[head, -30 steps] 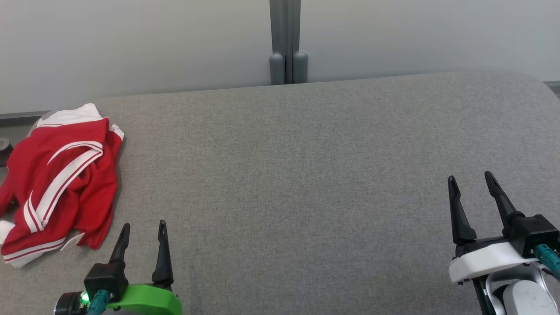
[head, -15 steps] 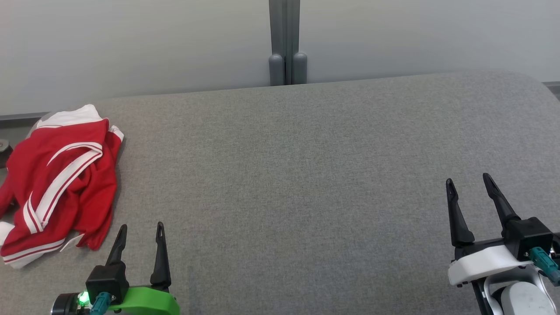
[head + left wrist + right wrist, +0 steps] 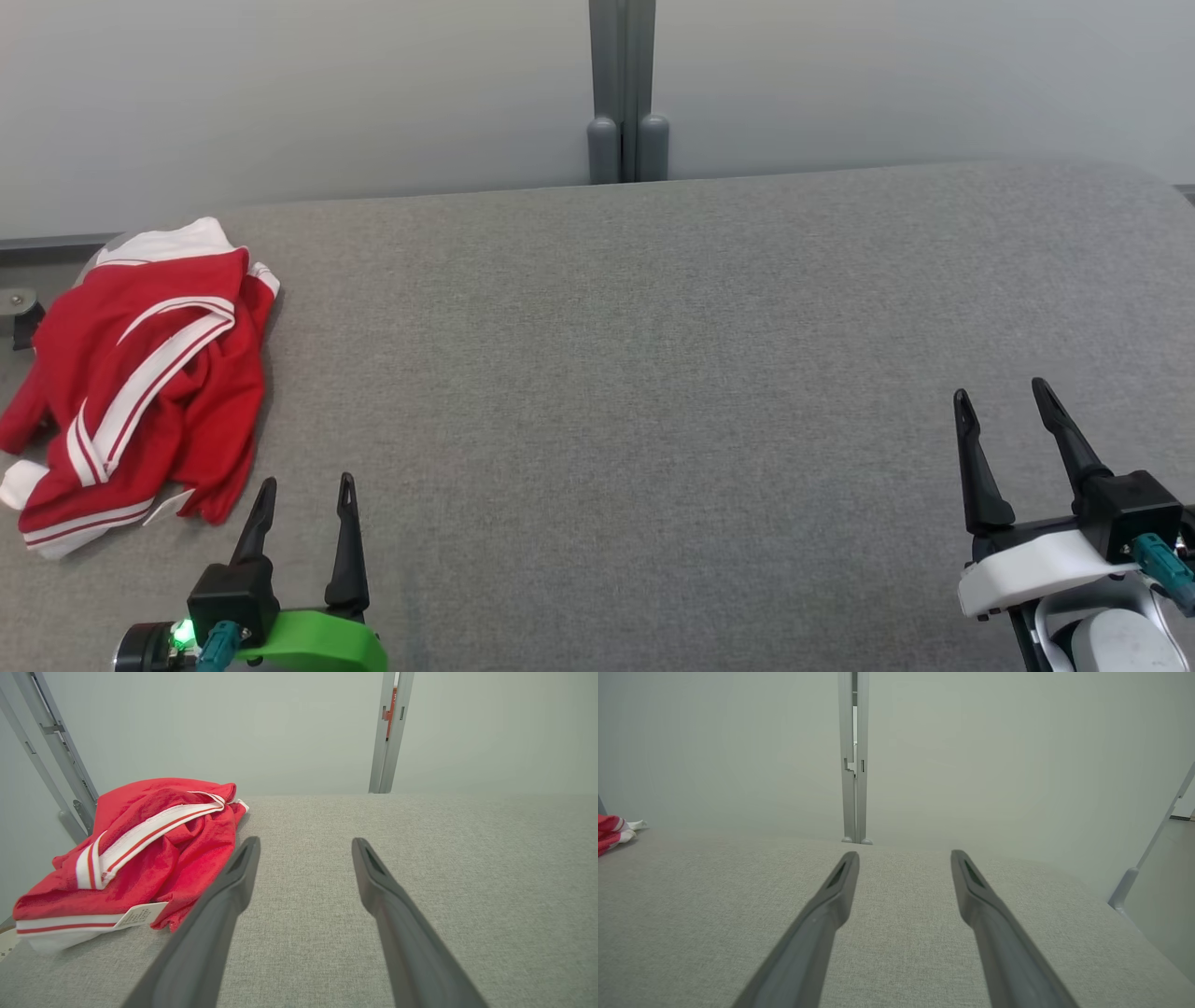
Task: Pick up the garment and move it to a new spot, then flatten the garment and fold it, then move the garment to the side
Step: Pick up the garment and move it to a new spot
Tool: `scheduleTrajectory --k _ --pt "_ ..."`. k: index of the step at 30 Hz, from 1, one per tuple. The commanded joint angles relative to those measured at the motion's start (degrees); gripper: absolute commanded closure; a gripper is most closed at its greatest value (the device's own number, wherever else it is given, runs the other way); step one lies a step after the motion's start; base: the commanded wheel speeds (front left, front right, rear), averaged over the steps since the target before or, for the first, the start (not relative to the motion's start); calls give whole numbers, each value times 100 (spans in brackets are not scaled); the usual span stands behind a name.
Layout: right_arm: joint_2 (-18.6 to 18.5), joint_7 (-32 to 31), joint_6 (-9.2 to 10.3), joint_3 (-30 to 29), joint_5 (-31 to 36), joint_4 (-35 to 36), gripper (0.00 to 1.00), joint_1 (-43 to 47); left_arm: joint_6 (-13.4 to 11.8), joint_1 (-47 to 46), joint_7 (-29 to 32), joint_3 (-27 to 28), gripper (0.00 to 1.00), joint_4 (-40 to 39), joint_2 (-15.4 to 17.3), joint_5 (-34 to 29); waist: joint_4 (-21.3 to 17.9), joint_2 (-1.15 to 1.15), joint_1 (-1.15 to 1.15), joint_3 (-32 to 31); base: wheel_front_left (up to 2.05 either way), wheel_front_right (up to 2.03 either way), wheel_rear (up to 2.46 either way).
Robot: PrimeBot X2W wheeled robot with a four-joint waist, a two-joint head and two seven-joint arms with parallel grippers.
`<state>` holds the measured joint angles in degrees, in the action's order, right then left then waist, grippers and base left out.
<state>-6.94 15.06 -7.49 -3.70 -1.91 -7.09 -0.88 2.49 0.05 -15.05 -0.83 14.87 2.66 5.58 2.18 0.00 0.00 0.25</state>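
Judging by the post and the garment, which both sit a touch further right in the head view than a second ago, the camera has swung slightly toward the robot's left; the cloth itself has not been moved. The left gripper keeps nearly the same place in that view, so the gap between its jaws and the red-and-white heap has shrunk a little. The right gripper has sunk a shade lower in the frame. Both pairs of jaws stand wide apart with nothing between them. The garment lies crumpled on the grey surface, ahead of the left jaws and off to their left, its near hem just beside the left finger's tip but apart from it; from the right jaws it is far off to the left, well apart. My reading is that the robot is squaring up for the first pick, which has not begun. The left jaws would need to go forward and leftward over the heap before closing.
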Motion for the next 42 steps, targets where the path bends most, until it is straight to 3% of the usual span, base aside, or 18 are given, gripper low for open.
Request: scheduleTrajectory --k 1,6,13,18,22,28,33,42 --pt "-15 18 0 7 -37 -4 0 64 -10 -83 -20 -3 0 5 40 -2 150 0 0 16 0 0 0" --pt "16 17 0 102 -68 -2 0 107 -40 -102 -20 -75 0 62 39 77 684 0 0 47 0 0 0" --pt "-5 17 0 477 -156 2 0 -40 -150 73 -20 -102 0 92 36 269 1784 0 0 124 0 0 0" --pt "-19 17 1 801 -217 -48 0 -241 -196 144 -19 18 0 29 36 337 2165 0 0 226 0 0 0" --pt "-39 17 1 947 -240 -61 0 -413 -176 -12 -13 84 0 -30 34 420 2192 0 0 395 0 0 0" --pt "-226 17 1 1101 -246 15 0 -660 158 -864 -13 234 0 176 75 448 1990 0 0 996 0 0 0" --pt "-552 17 1 1219 -249 145 0 -1121 331 -2119 34 342 0 1007 248 712 1657 0 0 1974 0 0 0" --pt "-897 17 1 1190 -265 321 0 -1728 490 -4154 1044 157 0 2550 641 1545 1276 0 0 3415 0 0 0"
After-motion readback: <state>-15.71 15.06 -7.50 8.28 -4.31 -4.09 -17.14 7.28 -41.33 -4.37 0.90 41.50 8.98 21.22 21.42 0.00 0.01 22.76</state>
